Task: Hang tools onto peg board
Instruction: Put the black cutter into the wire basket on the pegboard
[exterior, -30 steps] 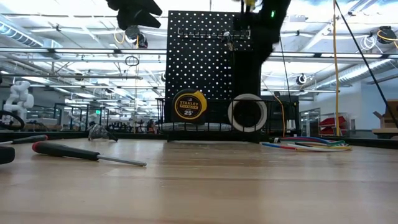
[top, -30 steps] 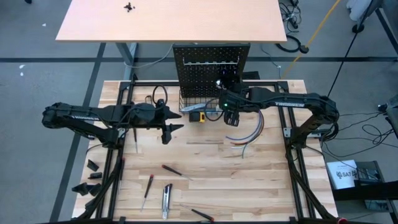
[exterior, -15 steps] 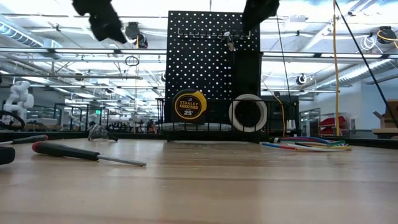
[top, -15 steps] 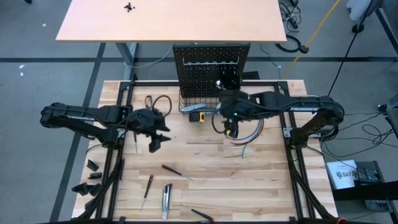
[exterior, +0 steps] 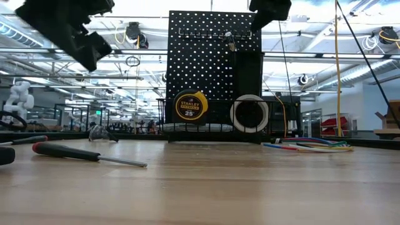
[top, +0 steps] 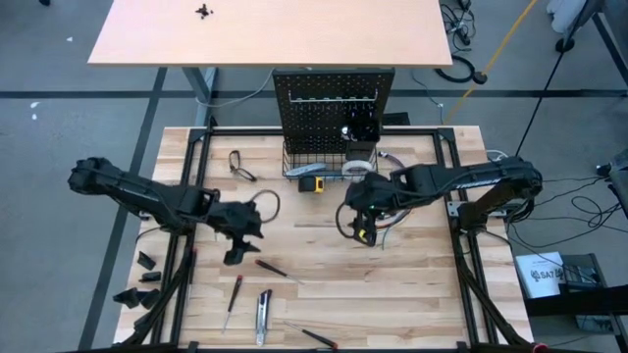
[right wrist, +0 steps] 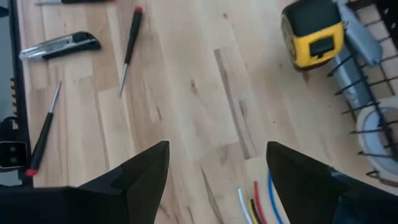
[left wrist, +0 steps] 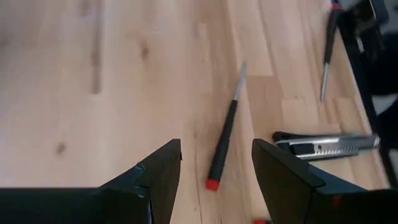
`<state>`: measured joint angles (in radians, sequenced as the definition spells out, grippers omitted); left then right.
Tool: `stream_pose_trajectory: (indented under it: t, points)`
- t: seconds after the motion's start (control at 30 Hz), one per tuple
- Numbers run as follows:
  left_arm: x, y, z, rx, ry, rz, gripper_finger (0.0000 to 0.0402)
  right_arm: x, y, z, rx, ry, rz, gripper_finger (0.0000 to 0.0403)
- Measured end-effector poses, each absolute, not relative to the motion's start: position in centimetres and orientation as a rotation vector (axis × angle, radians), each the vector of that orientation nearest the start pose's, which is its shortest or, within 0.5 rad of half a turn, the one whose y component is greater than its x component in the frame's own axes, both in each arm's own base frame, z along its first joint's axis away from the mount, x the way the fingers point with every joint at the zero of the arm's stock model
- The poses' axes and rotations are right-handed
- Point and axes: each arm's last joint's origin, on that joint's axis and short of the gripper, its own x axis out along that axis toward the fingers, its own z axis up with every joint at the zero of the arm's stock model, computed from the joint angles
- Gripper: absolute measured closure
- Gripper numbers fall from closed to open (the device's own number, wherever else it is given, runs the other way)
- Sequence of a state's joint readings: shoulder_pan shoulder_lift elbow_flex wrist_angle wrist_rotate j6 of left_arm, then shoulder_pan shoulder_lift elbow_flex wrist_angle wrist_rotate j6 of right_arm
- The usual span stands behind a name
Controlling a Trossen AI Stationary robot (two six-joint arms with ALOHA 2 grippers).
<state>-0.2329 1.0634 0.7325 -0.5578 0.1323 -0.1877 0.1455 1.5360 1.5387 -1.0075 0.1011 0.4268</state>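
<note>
The black peg board [top: 334, 98] stands upright at the table's far edge, with a wire basket [top: 314, 162] at its foot. A yellow tape measure [exterior: 190, 105] and a white tape roll [exterior: 249, 114] sit by the basket. My left gripper [left wrist: 216, 149] is open and empty, above a red-and-black screwdriver [left wrist: 225, 140] that lies flat on the table; it also shows in the high view [top: 238, 255]. My right gripper [right wrist: 217, 149] is open and empty over the table's middle [top: 365, 235], near the coloured wires [top: 388, 221]. A grey utility knife [left wrist: 326, 143] lies close to the screwdriver.
Pliers [top: 238, 165] lie at the far left. Two more screwdrivers [top: 232, 299] [top: 319, 338] and the utility knife [top: 263, 317] lie near the front edge. The bundle of coloured wires [exterior: 306, 145] lies right of the basket. A peach-coloured tabletop [top: 275, 29] stands behind the peg board.
My left gripper has gone from the table's middle left toward the near edge, over the screwdriver. My right gripper has drawn back from the peg board toward the table's middle and near side.
</note>
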Motion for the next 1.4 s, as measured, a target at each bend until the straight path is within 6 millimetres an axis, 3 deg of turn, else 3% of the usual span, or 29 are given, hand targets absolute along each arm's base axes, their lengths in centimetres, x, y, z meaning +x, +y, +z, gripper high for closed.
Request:
stream_pose_trajectory:
  t: [0.2, 0.4, 0.57, 0.83, 1.03, 1.2, 1.4]
  points:
    - [20.3, -7.0, 21.0, 0.081, 0.91, -0.381, 0.0201, 30.6, 5.3, 33.5, 0.309, 0.977, -0.169, 0.014]
    - [20.8, -8.0, 18.3, 0.099, 1.015, -0.418, 0.0201, 30.6, 5.9, 32.5, 0.339, 0.989, -0.18, 0.014]
    - [21.3, -10.2, 17.7, 0.066, 0.973, -0.548, 0.0201, 30.5, 6.3, 31.7, 0.332, 0.998, -0.171, 0.014]
    - [21.4, -11.4, 18.1, -0.497, 1.054, -0.295, 0.0201, 31.0, 6.1, 30.5, 0.27, 0.964, -0.132, 0.014]
    - [21.0, -13.7, 18.8, -0.885, 0.941, 0.001, 0.0212, 31.2, 5.5, 30.1, 0.12, 0.969, -0.067, 0.014]
    - [20.4, -16.8, 19.7, -1.094, 0.832, 0.159, 0.0237, 31.2, 5.0, 29.9, 0.041, 0.98, -0.039, 0.014]
    - [20.4, -20.7, 20.6, -1.203, 0.784, 0.273, 0.0263, 31.1, 5.0, 29.9, -0.044, 0.989, 0.011, 0.014]
